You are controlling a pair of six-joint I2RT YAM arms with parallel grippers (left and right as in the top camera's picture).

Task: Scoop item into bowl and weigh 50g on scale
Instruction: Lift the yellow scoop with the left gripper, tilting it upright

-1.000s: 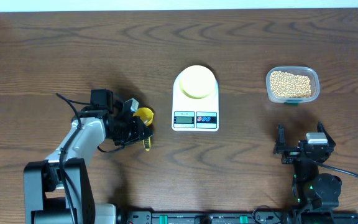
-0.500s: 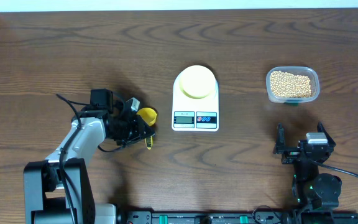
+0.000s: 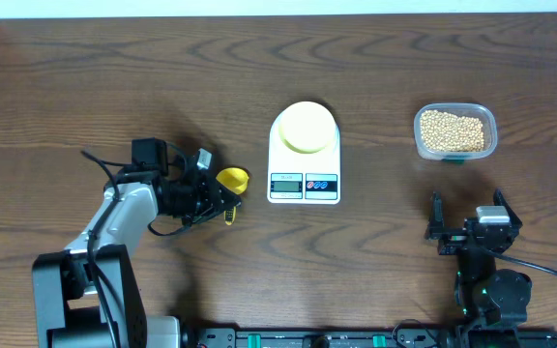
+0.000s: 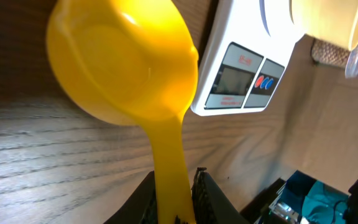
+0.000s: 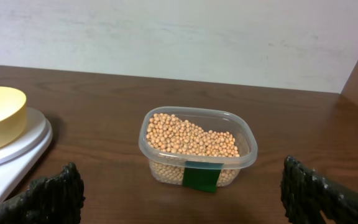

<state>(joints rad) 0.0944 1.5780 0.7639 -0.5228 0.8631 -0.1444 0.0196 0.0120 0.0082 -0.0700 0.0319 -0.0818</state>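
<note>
We take this for a robotics lab bench, not a kitchen. We see a dark wood-grain table (image 3: 66,77) against a plain pale wall (image 5: 166,37). Two robot arms, left (image 3: 124,217) and right (image 3: 486,271), stand by a black equipment rail (image 3: 307,339) along the front edge. Only a few staged things lie out: a scale (image 3: 304,184) and a clear tub (image 3: 455,106) of beans (image 3: 453,130).

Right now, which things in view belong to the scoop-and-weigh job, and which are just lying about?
Job: beans in the clear tub; pale yellow bowl on the scale; yellow scoop, clamped in the left gripper.
Just there: green label on the tub; wooden table.
</note>
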